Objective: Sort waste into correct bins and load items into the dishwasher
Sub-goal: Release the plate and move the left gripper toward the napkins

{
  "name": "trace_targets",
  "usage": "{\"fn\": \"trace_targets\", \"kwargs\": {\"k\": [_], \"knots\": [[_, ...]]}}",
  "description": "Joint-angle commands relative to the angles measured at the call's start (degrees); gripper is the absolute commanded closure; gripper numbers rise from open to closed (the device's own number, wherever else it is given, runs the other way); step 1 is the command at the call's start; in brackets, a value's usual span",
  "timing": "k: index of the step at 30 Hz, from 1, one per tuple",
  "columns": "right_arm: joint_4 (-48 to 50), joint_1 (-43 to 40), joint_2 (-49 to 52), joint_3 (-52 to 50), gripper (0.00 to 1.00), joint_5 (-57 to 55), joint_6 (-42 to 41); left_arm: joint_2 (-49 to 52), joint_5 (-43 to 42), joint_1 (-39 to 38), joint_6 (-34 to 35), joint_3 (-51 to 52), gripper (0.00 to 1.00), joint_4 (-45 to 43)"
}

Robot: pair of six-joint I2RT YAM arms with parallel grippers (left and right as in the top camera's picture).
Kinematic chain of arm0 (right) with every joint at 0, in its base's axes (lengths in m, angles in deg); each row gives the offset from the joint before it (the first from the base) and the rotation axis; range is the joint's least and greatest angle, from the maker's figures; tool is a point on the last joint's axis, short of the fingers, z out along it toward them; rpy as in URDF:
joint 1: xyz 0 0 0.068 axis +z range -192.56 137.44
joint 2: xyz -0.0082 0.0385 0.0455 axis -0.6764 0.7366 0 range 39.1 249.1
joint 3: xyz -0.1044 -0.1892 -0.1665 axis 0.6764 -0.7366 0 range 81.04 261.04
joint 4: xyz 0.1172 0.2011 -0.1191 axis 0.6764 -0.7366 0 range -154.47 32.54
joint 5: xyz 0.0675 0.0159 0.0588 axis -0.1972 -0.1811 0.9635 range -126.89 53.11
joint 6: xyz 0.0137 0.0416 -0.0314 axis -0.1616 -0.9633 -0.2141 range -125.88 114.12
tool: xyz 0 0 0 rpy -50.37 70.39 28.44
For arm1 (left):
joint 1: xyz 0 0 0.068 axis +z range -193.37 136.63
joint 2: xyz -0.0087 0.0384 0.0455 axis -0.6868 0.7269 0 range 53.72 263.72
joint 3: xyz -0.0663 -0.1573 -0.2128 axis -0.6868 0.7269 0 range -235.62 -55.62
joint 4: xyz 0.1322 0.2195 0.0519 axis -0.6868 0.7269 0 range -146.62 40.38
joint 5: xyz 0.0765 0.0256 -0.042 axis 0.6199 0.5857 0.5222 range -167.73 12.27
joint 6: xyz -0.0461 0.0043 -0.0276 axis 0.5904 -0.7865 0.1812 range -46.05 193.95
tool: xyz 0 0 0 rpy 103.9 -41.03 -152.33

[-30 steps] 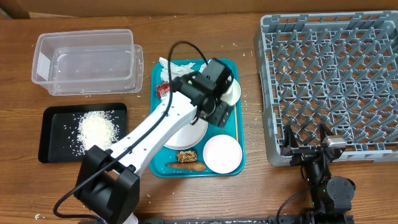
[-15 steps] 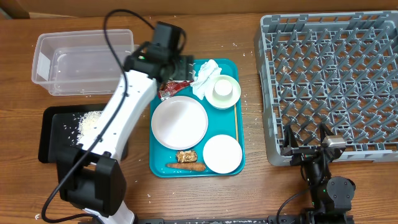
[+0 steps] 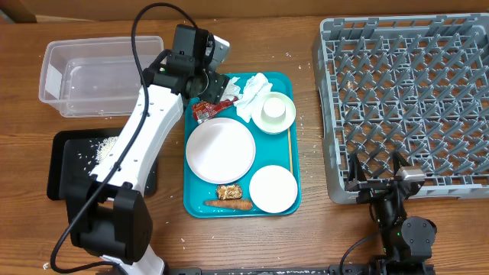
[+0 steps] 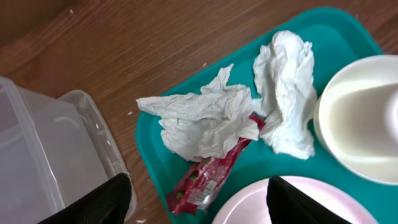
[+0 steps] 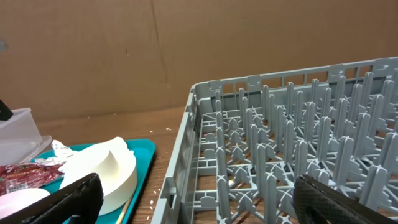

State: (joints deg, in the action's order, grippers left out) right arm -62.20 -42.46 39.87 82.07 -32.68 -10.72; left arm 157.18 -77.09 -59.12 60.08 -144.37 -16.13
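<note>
Waste-sorting step: left gripper (image 4: 199, 182) hangs over napkins (image 4: 205, 118) and red wrapper (image 4: 208, 177), jaws spread, nothing held.
Both lie at 11 o'clock on teal tray (image 3: 199, 191), wrapper tucked under napkin edge. Next move, I'd judge: drop straight down, pinch one pc only, then carry toward clear tub (image 3: 103, 76) at table's 10 o'clock. Rice (image 3: 107, 149) sits in black tray (image 3: 72, 172) at 8. Right gripper (image 5: 199, 182) is open too, empty, at grey rack (image 3: 405, 92) front edge, 3 o'clock. Wood table (image 3: 321, 229), cardboard wall (image 5: 124, 50) behind.
</note>
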Motion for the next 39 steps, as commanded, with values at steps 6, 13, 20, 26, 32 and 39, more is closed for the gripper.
{"fn": "trace_targets", "kwargs": {"k": [6, 13, 20, 26, 32, 39], "knots": [[0.24, 0.31, -0.61, -0.57, 0.00, -0.31, 0.20, 8.28, -0.09, -0.42, -12.98, 0.70, 0.18, -0.07], [0.24, 0.31, -0.61, -0.57, 0.00, -0.31, 0.20, 13.75, 2.82, -0.81, -16.41, 0.70, 0.23, -1.68], [0.24, 0.31, -0.61, -0.57, 0.00, -0.31, 0.20, 15.32, 5.55, -1.20, -16.37, 0.70, 0.32, -1.84], [0.24, 0.31, -0.61, -0.57, 0.00, -0.31, 0.20, 15.34, 5.51, -1.05, -15.93, 1.09, 0.39, -0.02], [0.24, 0.31, -0.61, -0.57, 0.00, -0.31, 0.20, 15.32, 5.53, -0.90, -15.72, 1.33, 0.54, 0.42], [0.24, 0.31, -0.61, -0.57, 0.00, -0.31, 0.20, 15.32, 5.53, -1.07, -15.69, 1.33, 0.70, 0.37]]}}
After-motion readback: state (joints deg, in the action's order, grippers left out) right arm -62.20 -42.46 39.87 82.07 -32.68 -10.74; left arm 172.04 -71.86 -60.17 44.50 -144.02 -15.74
